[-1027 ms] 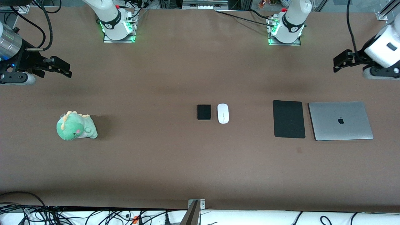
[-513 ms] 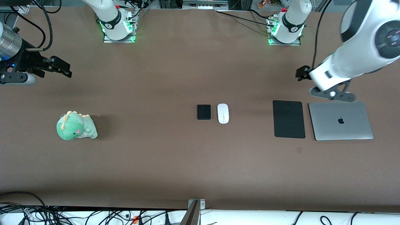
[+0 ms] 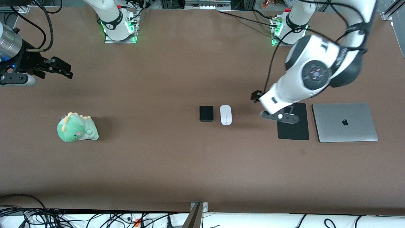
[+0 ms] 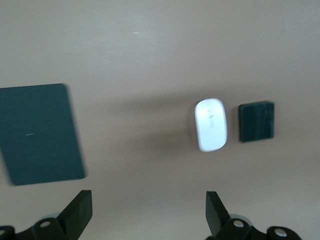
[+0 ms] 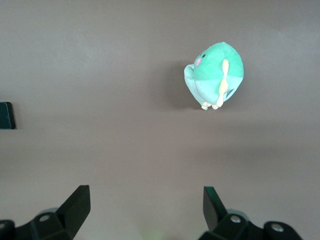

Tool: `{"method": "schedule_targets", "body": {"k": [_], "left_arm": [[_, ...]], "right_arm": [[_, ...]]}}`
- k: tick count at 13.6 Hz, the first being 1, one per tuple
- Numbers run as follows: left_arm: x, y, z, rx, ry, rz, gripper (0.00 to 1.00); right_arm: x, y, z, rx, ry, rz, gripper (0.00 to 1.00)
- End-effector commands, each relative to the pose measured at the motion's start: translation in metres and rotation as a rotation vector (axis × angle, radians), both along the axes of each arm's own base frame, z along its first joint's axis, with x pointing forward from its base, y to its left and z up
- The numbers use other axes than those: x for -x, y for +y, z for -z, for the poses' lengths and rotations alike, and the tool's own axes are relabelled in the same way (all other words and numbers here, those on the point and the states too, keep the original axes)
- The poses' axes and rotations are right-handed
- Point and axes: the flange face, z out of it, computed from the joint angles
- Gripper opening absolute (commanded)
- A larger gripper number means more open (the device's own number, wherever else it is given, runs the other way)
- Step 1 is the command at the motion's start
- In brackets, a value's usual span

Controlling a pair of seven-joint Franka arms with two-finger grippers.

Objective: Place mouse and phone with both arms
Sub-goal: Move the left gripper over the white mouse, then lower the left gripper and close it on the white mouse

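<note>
Left hand (image 4: 147,212): I've swung it in over bare surface (image 3: 177,158) beside the mouse pad (image 3: 295,131), fingers released.
Right hand (image 3: 60,68): waiting, released.
Count: one mouse (image 3: 226,115), one phone (image 3: 206,113).

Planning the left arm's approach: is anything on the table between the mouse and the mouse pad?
No. Between the mouse and the mouse pad the front view shows bare table; the left wrist view agrees.

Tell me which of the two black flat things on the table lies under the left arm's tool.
The mouse pad, the larger black rectangle beside the laptop; the left tool hangs over its edge. The small black phone lies beside the mouse, uncovered.
</note>
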Motion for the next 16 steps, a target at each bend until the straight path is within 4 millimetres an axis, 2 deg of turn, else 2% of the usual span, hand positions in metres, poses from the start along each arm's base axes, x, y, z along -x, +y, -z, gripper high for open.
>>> {"method": "schedule_targets", "body": {"k": [1,4,6,7,12,16], "left_arm": [[0.003,-0.049,0.046,0.011,-0.016,-0.047,1.00],[0.023,-0.082,0.094,-0.089,-0.100,-0.041,1.00],[0.028,-0.098,0.134,-0.080,-0.112,-0.091,1.00],[0.037,-0.110,0.148,-0.071,-0.115,-0.091,1.00],[0.051,-0.115,0.202,-0.048,-0.138,-0.151,1.00],[0.054,-0.116,0.223,-0.079,-0.160,-0.138,1.00]], "right_arm": [[-0.001,0.000,-0.003,0.015,-0.005,-0.005,1.00],[-0.001,0.000,-0.003,0.015,-0.005,-0.005,1.00],[-0.001,0.000,-0.003,0.015,-0.005,-0.005,1.00],[-0.001,0.000,-0.003,0.015,-0.007,-0.005,1.00],[-0.001,0.000,-0.003,0.015,-0.008,-0.005,1.00],[-0.001,0.006,-0.004,0.014,-0.010,-0.017,1.00]]}}
